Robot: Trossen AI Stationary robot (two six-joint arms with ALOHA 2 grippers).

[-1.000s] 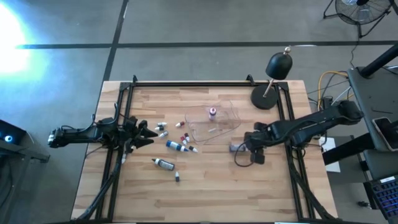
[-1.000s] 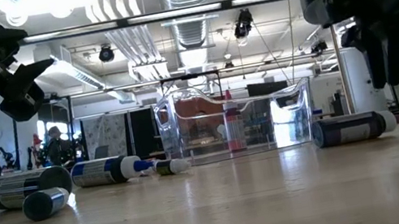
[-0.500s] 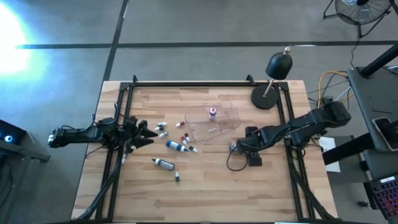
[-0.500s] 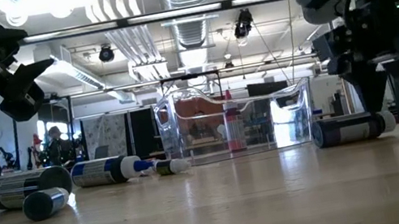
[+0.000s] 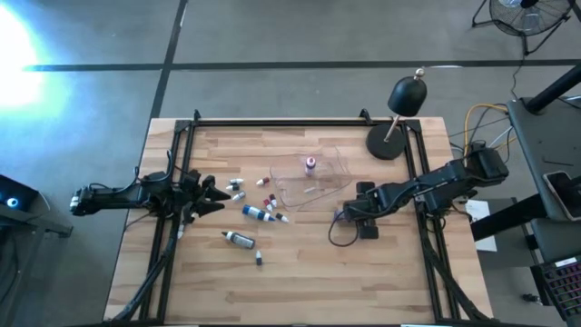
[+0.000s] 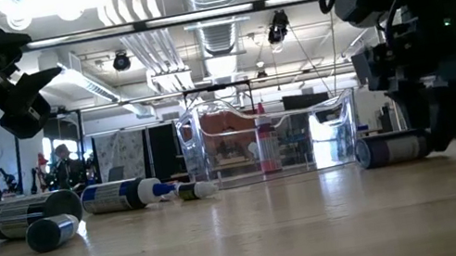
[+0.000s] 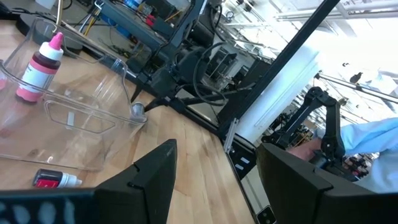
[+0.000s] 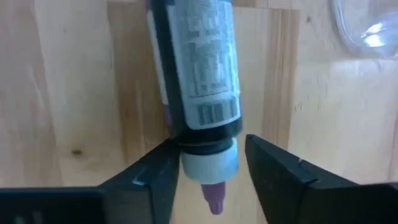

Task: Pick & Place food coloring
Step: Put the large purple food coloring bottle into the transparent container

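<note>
Wooden table [image 5: 300, 272], clear tray [image 5: 313, 180] mid-board. Right gripper [image 8: 208, 163] low beside tray, fingers parted, straddling capped neck of lying food coloring bottle [image 8: 196, 74], long axis running left to right. Grip not confirmed. Left gripper [image 5: 213, 195] far side, open, empty.

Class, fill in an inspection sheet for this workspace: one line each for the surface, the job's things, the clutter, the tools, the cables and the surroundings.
Surface: wooden table inside a black frame.
Job's things: one food coloring bottle stands upright in the clear plastic tray; several loose bottles lie left of the tray; one dark bottle lies right of it, on the wood.
Clutter: black lamp on a round base at the far right corner.
Tools: right tool down at the dark bottle, a finger either side of its cap end, not visibly clamped; left tool open, waiting at the left edge.
Cables: black loop by the right tool; yellow cables off the table.
Surroundings: concrete floor, fan.
</note>
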